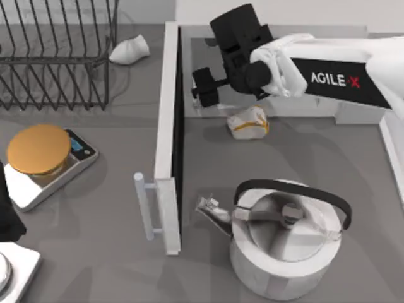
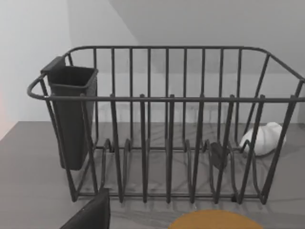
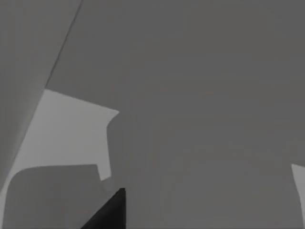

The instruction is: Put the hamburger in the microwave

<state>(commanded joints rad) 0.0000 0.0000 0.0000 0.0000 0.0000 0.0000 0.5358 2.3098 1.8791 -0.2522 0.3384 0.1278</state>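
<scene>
The hamburger (image 1: 248, 122), a small whitish lump with an orange-yellow band, lies on the grey surface just right of the microwave's open door (image 1: 166, 126). The door stands edge-on with its bar handle (image 1: 146, 205) facing left. White microwave walls (image 1: 271, 28) run along the back and right. My right gripper (image 1: 208, 64) hovers open behind and left of the hamburger, close to the door, with nothing between its fingers. One dark fingertip (image 3: 110, 210) shows against grey walls in the right wrist view. My left arm (image 1: 7, 211) is parked at the table's left edge.
A large steel kettle (image 1: 287, 243) stands in front of the hamburger. At the back left are a wire dish rack (image 1: 57, 57) and, beside it, a white pointed lump (image 1: 129, 49). A scale with an orange disc (image 1: 39, 149) sits at the left. The rack (image 2: 167, 119) faces the left wrist camera.
</scene>
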